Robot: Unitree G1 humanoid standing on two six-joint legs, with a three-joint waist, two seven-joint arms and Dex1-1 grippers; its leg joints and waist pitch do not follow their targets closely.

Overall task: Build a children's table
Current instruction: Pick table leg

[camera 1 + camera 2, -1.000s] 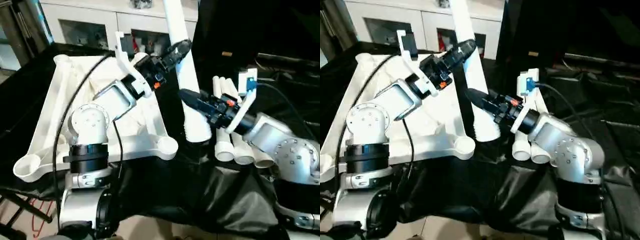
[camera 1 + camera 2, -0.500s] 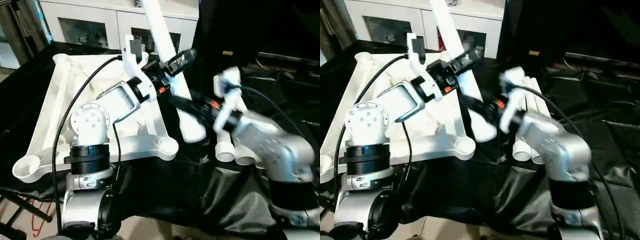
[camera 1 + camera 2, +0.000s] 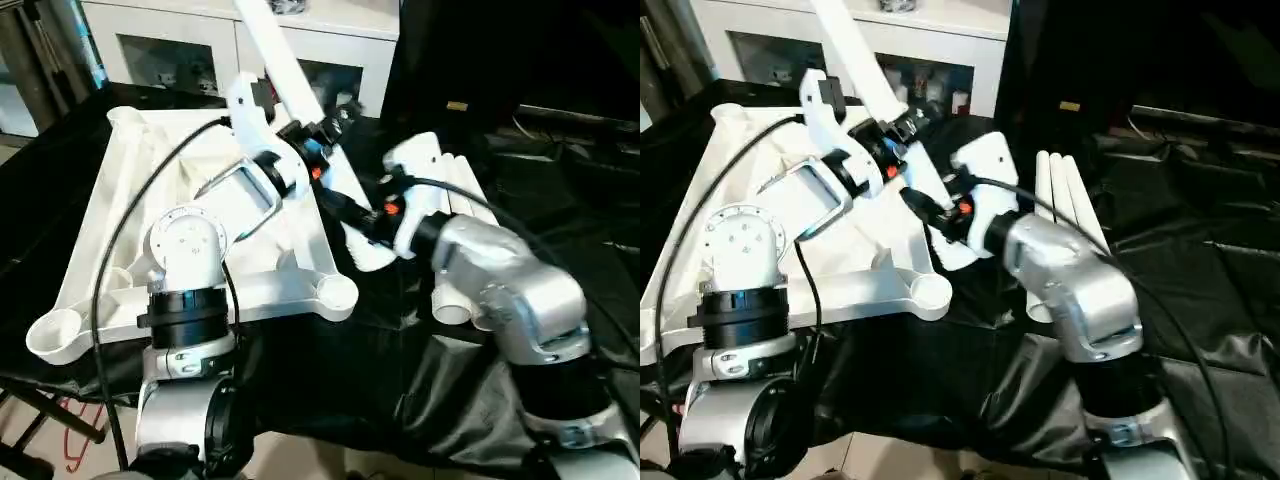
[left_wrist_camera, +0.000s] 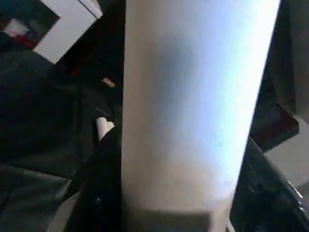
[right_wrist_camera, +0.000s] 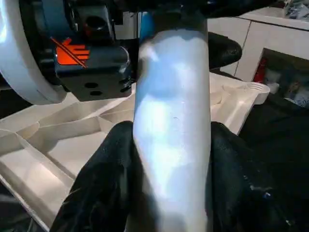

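Both pincers, left (image 3: 322,130) and right (image 3: 345,208), clamp one tilted white leg (image 3: 283,62) above the ribbed tabletop (image 3: 120,210).

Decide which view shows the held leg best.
The left eye view: the leg shows along its length, slanted, with both grippers on it. The wrist views show a short stretch of it between black fingers.

A white cabinet (image 3: 300,40) with glass-fronted doors stands along the far side of the scene; small items sit on its shelves behind the glass, too small to identify. Black sheeting (image 3: 560,210) covers the work surface and hangs in creased folds over its near edge. The area to the right behind the surface is dark. Pale flooring (image 3: 300,462) is visible below, with red cable (image 3: 75,440) lying beside black frame legs (image 3: 30,420).
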